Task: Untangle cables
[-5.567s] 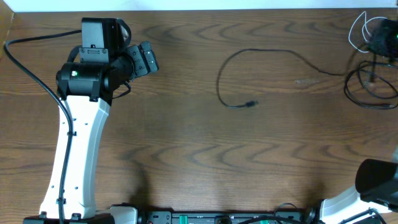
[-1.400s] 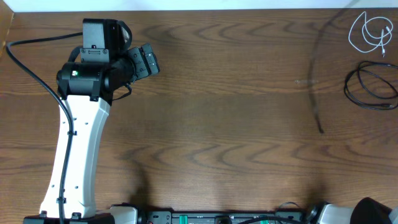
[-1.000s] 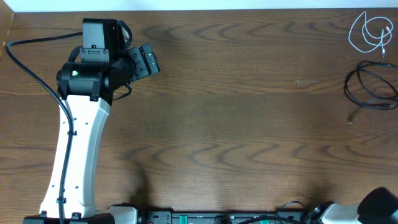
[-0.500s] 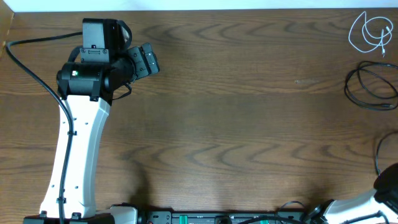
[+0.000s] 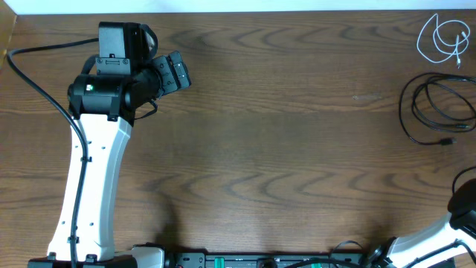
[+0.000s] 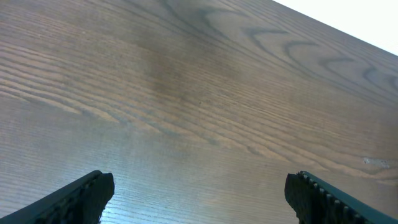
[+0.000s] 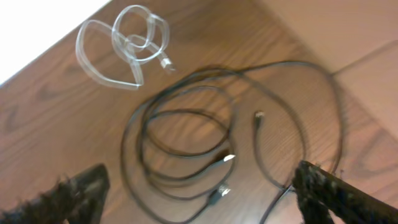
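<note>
The long thin black cord that earlier lay stretched out towards the middle of the dark wooden table [image 5: 297,149] is no longer there. It now lies at the right edge as a wide, loose loop [image 5: 407,112] around the coil of thin black cables [image 5: 446,104], its small plug [image 5: 447,140] on the near side of the coil. The right arm [image 5: 465,212] has drawn back to the near right corner, and its jaws, closed a second ago, now stand apart.

I judge that the cord has just been let go beside the heap rather than laid out apart. The black cables overlap in several loops, and from the right wrist view I cannot tell whether they are knotted or only resting on one another. The thin white cord coiled in small loops [image 5: 441,37] lies alone in the far right corner, near the black coil but not touching it. Most of the sorting looks to be already done.

The right gripper [image 7: 200,180] is spread wide with nothing between its fingers, above the black coil. The left gripper [image 6: 199,186] is also wide open and empty over bare wood at the far left, well apart from every cable.
</note>
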Robot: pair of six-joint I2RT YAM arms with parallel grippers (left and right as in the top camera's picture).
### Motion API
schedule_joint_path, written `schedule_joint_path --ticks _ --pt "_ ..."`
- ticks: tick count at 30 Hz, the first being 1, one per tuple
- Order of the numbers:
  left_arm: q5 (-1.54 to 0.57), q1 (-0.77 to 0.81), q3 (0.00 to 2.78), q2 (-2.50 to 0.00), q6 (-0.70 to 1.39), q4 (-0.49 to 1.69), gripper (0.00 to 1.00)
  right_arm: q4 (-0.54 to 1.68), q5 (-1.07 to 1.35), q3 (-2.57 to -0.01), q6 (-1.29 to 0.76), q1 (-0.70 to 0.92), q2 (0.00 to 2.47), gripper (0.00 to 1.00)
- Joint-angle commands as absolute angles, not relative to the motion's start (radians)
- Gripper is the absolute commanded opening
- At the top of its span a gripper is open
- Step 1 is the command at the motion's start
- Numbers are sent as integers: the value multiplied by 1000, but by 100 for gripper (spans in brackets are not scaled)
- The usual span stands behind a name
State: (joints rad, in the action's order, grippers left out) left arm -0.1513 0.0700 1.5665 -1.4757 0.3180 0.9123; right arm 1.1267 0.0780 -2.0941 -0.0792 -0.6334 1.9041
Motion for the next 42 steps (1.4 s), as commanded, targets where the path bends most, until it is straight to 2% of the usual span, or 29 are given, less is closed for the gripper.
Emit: schedule_joint_path --ticks 1,9,19,29,42 --pt "-149 69 1558 -1485 327 912 94 1167 224 -2096 -17 -578 1874 99" --pt "-148 68 1558 -1485 327 912 95 1277 372 -2096 43 -397 1809 99" --pt "-148 68 1558 -1485 327 912 95 1359 268 -2096 64 -216 1646 99" --pt "-148 68 1558 -1485 327 912 95 1419 268 -2096 57 -202 1493 99" --pt "-148 68 1558 -1485 327 912 95 1455 270 -2095 57 -202 1485 99"
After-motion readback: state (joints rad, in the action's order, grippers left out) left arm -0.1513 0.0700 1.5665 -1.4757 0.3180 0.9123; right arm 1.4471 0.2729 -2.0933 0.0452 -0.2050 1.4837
